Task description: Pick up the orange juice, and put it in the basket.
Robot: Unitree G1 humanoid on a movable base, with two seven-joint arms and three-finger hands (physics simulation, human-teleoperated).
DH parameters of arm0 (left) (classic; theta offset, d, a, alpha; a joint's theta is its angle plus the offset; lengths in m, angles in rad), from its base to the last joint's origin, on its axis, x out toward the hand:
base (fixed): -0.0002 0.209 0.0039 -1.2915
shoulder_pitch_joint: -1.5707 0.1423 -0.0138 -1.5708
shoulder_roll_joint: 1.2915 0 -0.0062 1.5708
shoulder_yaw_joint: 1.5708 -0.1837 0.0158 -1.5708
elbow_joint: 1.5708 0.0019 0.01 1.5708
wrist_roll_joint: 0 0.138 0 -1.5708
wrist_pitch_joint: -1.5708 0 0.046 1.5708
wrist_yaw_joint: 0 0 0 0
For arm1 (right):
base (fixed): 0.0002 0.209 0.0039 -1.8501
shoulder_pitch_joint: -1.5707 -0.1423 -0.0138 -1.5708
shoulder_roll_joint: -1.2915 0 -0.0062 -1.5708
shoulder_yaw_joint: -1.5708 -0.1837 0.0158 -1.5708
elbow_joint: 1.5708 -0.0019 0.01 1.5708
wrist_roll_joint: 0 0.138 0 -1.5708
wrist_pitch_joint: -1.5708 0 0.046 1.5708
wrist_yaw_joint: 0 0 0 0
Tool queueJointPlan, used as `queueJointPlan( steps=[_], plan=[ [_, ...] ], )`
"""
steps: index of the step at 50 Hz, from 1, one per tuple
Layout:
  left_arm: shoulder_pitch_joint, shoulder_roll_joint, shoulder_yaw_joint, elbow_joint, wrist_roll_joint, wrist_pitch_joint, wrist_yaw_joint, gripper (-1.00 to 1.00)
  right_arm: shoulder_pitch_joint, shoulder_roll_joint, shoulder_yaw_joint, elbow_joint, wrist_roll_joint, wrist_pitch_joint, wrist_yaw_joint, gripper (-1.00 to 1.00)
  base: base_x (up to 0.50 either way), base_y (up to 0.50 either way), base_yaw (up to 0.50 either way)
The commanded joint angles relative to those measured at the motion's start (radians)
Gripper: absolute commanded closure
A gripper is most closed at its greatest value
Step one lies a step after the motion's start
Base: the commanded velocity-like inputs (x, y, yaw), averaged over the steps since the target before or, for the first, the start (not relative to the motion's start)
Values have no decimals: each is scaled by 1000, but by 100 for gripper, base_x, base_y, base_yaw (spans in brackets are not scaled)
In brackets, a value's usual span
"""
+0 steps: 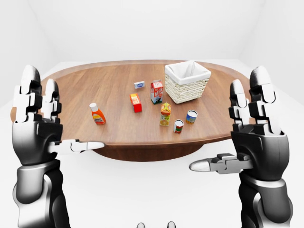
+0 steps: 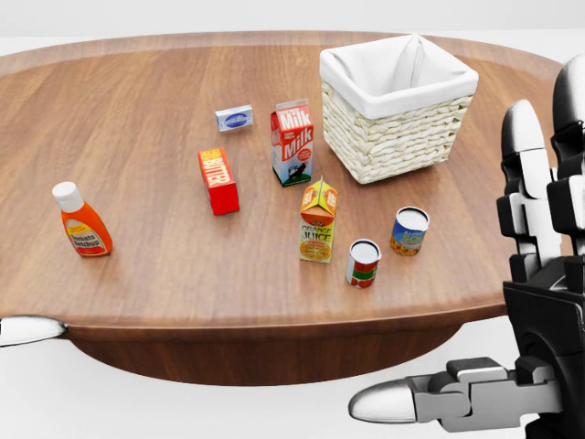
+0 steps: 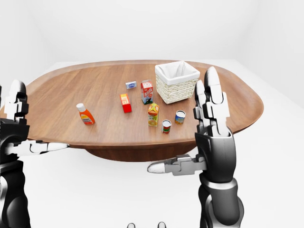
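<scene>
A: What's the biggest thing here?

B: The oval wooden desk (image 2: 137, 82). On it, toward the head view's upper right, sits the basket (image 2: 398, 137), wicker with a white liner.

A: And the robot hands?

B: Both are raised below the desk's near edge, well apart from everything on it. The left robot hand (image 1: 40, 121) has fingers upright and thumb pointing sideways, spread and holding nothing. The right robot hand (image 1: 254, 126) is the same, open and empty (in the head view it fills the right edge).

A: Where's the juice?

B: The juice (image 2: 317, 220) stands upright near the desk's middle, below the milk (image 2: 292, 144) and well apart from the basket. Just to its right are two cans (image 2: 363, 263), apart from it.

A: Anything else?

B: A red box (image 2: 218, 181) left of the milk, a ketchup bottle (image 2: 81, 220) far left, and a small white-and-blue box (image 2: 234, 118) above.
</scene>
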Motion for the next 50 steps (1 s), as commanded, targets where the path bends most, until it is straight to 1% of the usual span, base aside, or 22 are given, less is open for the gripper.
queueJointPlan(
  steps=[1, 5, 8, 29, 50],
  plan=[
    [-6, 21, 29, 11, -25, 0, 22, -100, 9, 0, 23, -53, -30, 0, 10, -100, 0, 0, 0],
    [11, 14, 20, 12, -7, 0, 11, -100, 13, 2, 32, -58, -31, 0, 15, -100, 0, 0, 0],
    [8, 11, 23, 12, -3, 0, 8, -100, 15, 0, 32, -59, -36, 0, 16, -100, 8, -6, 0],
    [12, 4, 19, 16, 17, 0, -3, -100, 22, 0, 34, -58, -51, 0, 21, -100, 37, -35, 0],
    [10, 4, 28, 16, 0, 0, 3, -100, 23, -3, 63, -56, -84, 0, 28, -100, 37, -35, 0]
  ],
)
